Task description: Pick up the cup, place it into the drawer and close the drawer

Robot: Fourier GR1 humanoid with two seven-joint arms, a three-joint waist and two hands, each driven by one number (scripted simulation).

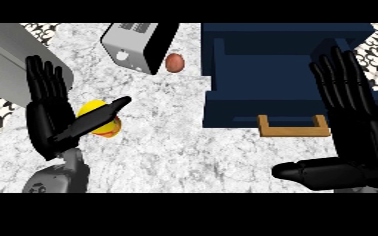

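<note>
The cup (102, 118) is yellow w/ a red bottom edge. It sits on the white stone counter (177, 145), at the view's left, well apart from the drawer (273, 80). The drawer is dark blue and looks pulled open, w/ a wooden handle (293, 126) on its near side.

The left hand (50, 111) is right by the cup. Its fingers are straight and point up, and its thumb sticks out across the cup's top. It isn't holding the cup yet, so the hand is released.

The right hand (347, 125) rests at the view's right edge, fingers straight up, over the drawer's right side. It holds nothing.

Step now, most likely: grab the cup. To do it well, the left hand should probably get the cup btwn thumb and fingers, then curl round it before lifting. Lift straight up, so it doesn't tip.

A brown egg-like thing (174, 62) and a grey box (136, 45) sit farther back, btwn cup and drawer. The carry should pass in front of them.
</note>
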